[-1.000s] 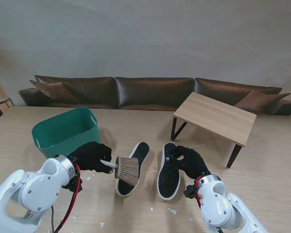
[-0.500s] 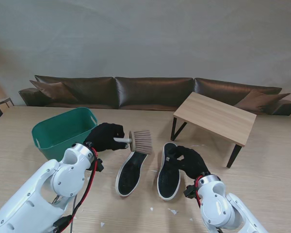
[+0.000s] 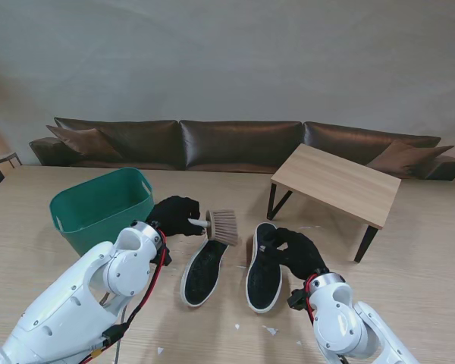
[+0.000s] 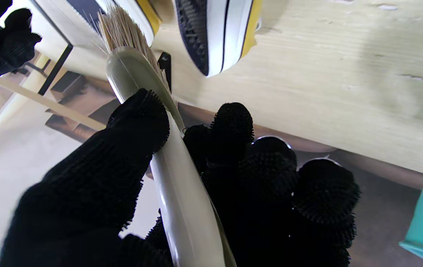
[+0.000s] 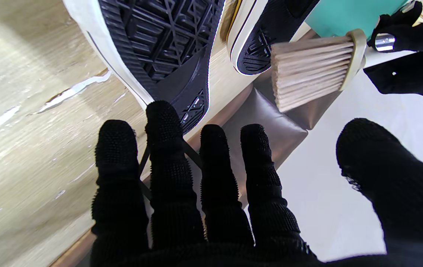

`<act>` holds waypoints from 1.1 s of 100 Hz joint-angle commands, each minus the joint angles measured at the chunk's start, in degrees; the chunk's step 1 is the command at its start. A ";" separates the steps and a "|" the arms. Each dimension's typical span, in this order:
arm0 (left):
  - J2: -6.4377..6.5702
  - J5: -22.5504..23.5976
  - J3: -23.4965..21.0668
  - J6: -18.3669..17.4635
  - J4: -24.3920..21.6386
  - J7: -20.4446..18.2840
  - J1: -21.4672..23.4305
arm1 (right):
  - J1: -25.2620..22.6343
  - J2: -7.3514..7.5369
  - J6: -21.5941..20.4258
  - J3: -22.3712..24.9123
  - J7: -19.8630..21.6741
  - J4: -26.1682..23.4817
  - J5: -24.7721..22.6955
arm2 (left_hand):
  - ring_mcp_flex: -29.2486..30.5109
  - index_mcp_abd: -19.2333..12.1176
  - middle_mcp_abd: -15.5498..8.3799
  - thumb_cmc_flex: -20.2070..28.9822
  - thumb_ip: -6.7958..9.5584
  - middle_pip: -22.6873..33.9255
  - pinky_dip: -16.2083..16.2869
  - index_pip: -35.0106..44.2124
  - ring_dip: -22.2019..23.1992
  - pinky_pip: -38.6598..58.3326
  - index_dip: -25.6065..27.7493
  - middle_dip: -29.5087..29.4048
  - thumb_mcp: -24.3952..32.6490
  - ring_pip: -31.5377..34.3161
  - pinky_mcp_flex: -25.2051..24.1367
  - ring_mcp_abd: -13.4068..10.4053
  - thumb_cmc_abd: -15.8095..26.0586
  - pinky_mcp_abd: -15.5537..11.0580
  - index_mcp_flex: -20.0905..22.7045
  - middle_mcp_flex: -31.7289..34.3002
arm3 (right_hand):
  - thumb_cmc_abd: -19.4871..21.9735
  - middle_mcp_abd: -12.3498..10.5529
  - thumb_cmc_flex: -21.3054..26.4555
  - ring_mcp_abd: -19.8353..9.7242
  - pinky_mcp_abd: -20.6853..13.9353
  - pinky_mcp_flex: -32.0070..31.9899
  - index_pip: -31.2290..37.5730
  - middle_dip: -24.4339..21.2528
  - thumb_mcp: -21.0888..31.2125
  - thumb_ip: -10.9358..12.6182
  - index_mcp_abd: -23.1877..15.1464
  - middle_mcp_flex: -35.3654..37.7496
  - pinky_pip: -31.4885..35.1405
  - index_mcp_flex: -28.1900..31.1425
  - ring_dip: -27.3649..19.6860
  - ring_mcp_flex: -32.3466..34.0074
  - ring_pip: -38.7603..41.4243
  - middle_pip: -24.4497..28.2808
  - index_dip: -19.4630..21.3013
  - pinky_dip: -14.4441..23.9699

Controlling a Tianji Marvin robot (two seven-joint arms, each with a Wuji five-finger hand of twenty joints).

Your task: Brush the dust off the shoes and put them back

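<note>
Two black shoes with white rims lie sole up side by side on the wooden table: the left shoe point(image 3: 203, 270) point(image 4: 215, 33) and the right shoe point(image 3: 264, 271) point(image 5: 159, 40). My left hand point(image 3: 176, 216) point(image 4: 256, 178) is shut on the pale handle of a brush point(image 3: 222, 226) point(image 4: 174, 185) point(image 5: 311, 66). It holds the brush just above the far end of the left shoe, bristles pointing right. My right hand point(image 3: 296, 252) point(image 5: 196, 193) lies at the far end of the right shoe, fingers straight and thumb apart, fingertips at the sole's edge.
A green basket point(image 3: 98, 205) stands at the left, close behind my left arm. A small wooden side table point(image 3: 337, 182) stands at the right, a dark sofa point(image 3: 235, 144) beyond. White specks point(image 3: 269, 330) lie on the table near me.
My left hand carried the brush from over the near half of the left shoe away from me to its far end, then a little right. The right hand and both shoes stayed put.
</note>
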 commanded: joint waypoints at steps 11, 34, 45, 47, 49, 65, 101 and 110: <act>0.45 0.02 -0.64 2.48 -0.28 -3.66 0.53 | -0.23 -0.12 -0.20 -0.14 1.18 -0.25 0.09 | 3.24 -1.33 -0.13 4.40 1.28 0.12 0.68 3.22 0.90 1.63 1.19 0.18 3.77 -0.20 -0.16 -1.08 1.59 1.03 2.01 2.71 | 1.85 0.48 -2.67 0.20 0.97 -11.93 0.81 -0.82 0.81 1.54 0.14 0.73 0.21 0.01 -0.17 1.34 0.81 0.43 -0.59 0.24; 1.67 1.06 -2.61 3.46 -3.39 -8.99 2.71 | -0.11 -0.10 -0.13 -0.22 1.32 -0.15 0.14 | 3.23 -1.29 -0.24 4.44 1.26 0.12 0.60 3.19 0.91 1.64 1.23 0.04 3.47 -0.21 -0.03 -1.20 1.77 0.91 2.04 2.70 | 1.90 0.51 -2.70 0.17 1.01 -11.94 0.81 -0.82 0.81 1.54 0.25 0.60 0.22 0.04 -0.17 1.31 0.81 0.40 -0.60 0.25; 2.38 1.65 -4.71 3.14 -6.17 -12.07 4.90 | -0.09 -0.09 -0.06 -0.24 1.38 -0.15 0.15 | 3.22 -1.32 -0.26 4.48 1.27 0.05 0.57 3.18 0.91 1.65 1.31 -0.05 3.33 -0.20 -0.03 -1.29 1.91 0.89 1.91 2.64 | 1.90 0.51 -2.69 0.23 0.97 -11.94 0.81 -0.82 0.81 1.55 0.21 0.63 0.23 0.05 -0.18 1.27 0.78 0.42 -0.61 0.25; 2.47 1.59 -5.12 3.20 -6.74 -12.56 5.37 | -0.09 -0.10 -0.04 -0.25 1.40 -0.15 0.18 | 3.22 -1.31 -0.25 4.45 1.26 0.04 0.56 3.19 0.91 1.65 1.32 -0.06 3.28 -0.20 -0.03 -1.29 1.91 0.89 1.91 2.65 | 1.91 0.54 -2.69 0.19 0.97 -11.94 0.81 -0.82 0.81 1.55 0.26 0.58 0.23 0.07 -0.17 1.30 0.80 0.40 -0.60 0.26; 2.56 1.53 -5.51 3.27 -7.28 -13.00 5.82 | -0.10 -0.10 -0.02 -0.25 1.40 -0.17 0.23 | 3.22 -1.27 -0.25 4.53 1.28 0.04 0.56 3.16 0.91 1.65 1.30 -0.07 3.28 -0.20 -0.03 -1.29 1.91 0.89 1.92 2.67 | 1.89 0.57 -2.64 0.18 0.97 -11.94 0.80 -0.82 0.84 1.56 0.26 0.61 0.23 0.06 -0.17 1.32 0.81 0.41 -0.61 0.26; 3.63 2.72 -9.06 3.10 -11.97 -18.16 9.66 | -0.23 -0.07 0.04 -0.23 1.55 -0.31 0.31 | 3.18 -1.51 -0.44 4.50 1.31 -0.02 0.51 3.12 0.88 1.64 1.38 -0.21 3.00 -0.28 -0.08 -1.47 2.17 0.83 1.81 2.62 | 1.87 0.50 -2.66 0.20 0.95 -11.95 0.81 -0.82 0.84 1.55 0.32 0.60 0.23 0.04 -0.17 1.24 0.79 0.42 -0.61 0.26; 5.13 3.33 -15.66 1.85 -19.49 -26.46 16.79 | -0.39 -0.08 0.15 -0.27 1.57 -0.45 0.46 | 3.19 -1.62 -0.48 4.67 1.45 -0.26 0.44 3.05 0.88 1.53 1.55 -0.38 2.54 -0.53 -0.34 -1.64 2.44 0.34 1.62 2.54 | 1.92 0.49 -2.73 0.15 0.99 -11.93 0.85 -0.82 0.85 1.53 0.27 0.55 0.26 0.23 -0.19 1.23 0.80 0.43 -0.61 0.27; 5.38 2.33 -16.65 1.34 -20.51 -27.95 17.82 | -0.44 -0.09 0.20 -0.25 1.56 -0.48 0.46 | 3.13 -1.62 -0.46 4.66 1.48 -0.38 0.43 2.97 0.85 1.45 1.54 -0.42 2.43 -0.68 -0.56 -1.58 2.57 0.24 1.50 2.47 | 1.86 0.55 -2.66 0.20 0.94 -11.91 0.86 -0.82 0.89 1.54 0.33 0.63 0.26 0.26 -0.18 1.30 0.83 0.46 -0.61 0.27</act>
